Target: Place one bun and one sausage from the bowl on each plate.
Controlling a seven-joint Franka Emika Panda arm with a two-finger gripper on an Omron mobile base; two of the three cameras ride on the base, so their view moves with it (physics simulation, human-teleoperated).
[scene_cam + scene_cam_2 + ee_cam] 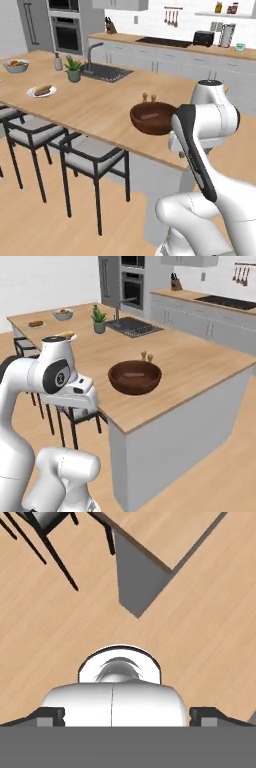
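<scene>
Down over the wooden floor (60,637) the gripper (125,717) is pointed, its fingertips (50,716) seen wide apart at the bottom corners, nothing held between them. The island counter (95,107) edge is seen well above it. Up on that counter, near the corner, the bowl (135,377) is found, a sausage (133,375) lying inside. Far along the counter a plate (42,91) carrying a bun (43,89) is spotted, well apart from the bowl.

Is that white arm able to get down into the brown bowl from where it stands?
Probably yes. The bowl sits near the counter's edge closest to the robot, open on top, nothing over it. The arm is folded back beside the island, not yet over it.
</scene>
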